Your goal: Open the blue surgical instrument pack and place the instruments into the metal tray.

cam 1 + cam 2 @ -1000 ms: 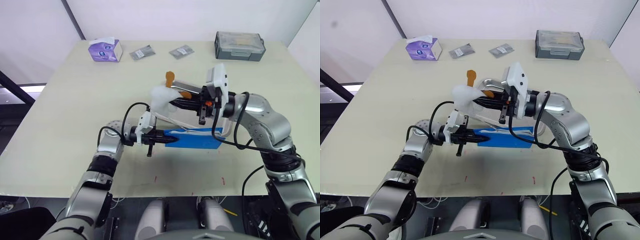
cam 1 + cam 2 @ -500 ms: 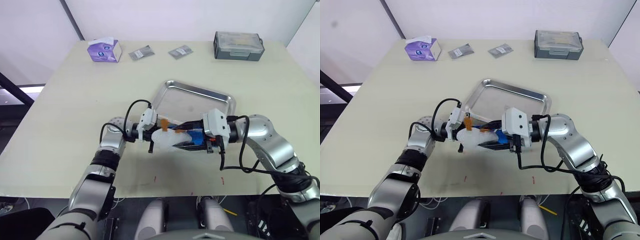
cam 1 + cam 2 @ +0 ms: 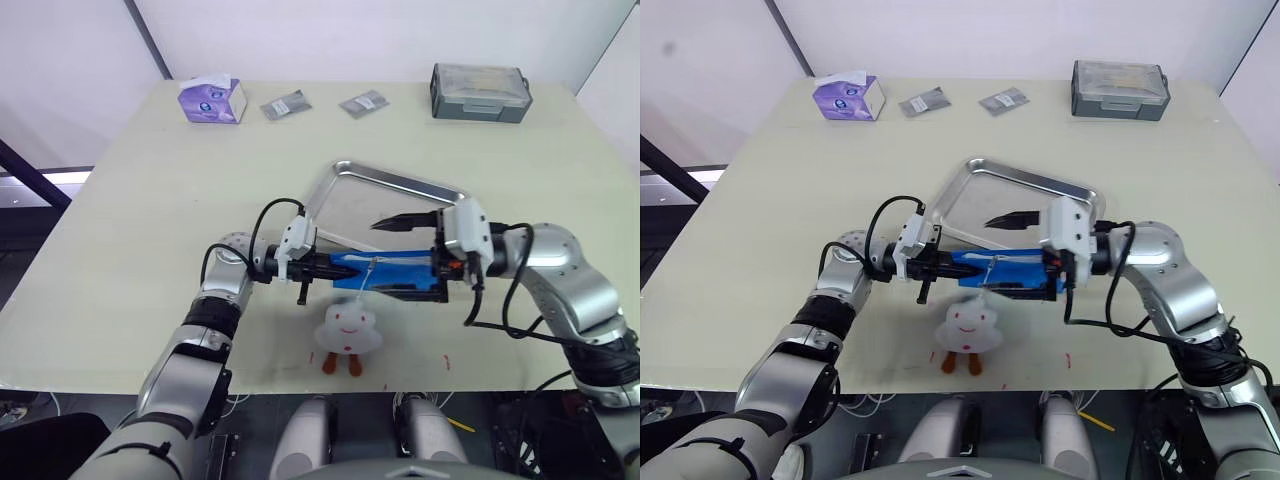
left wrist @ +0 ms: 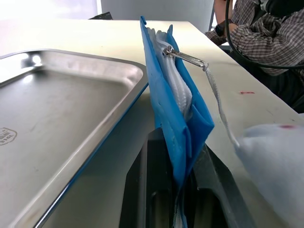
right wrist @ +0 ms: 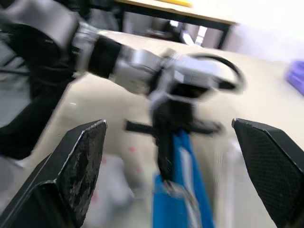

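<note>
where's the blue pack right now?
The blue surgical instrument pack is held on edge in the left gripper, just in front of the metal tray, with the open right gripper at its other end.

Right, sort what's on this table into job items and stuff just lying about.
For the job:
- blue surgical instrument pack, pinched on edge in the left gripper
- metal tray, beside the pack
- right gripper, open at the pack's other end

Lying about:
- white charm hanging from the zip pull
- purple tissue box
- two small grey packets
- grey lidded box
</note>
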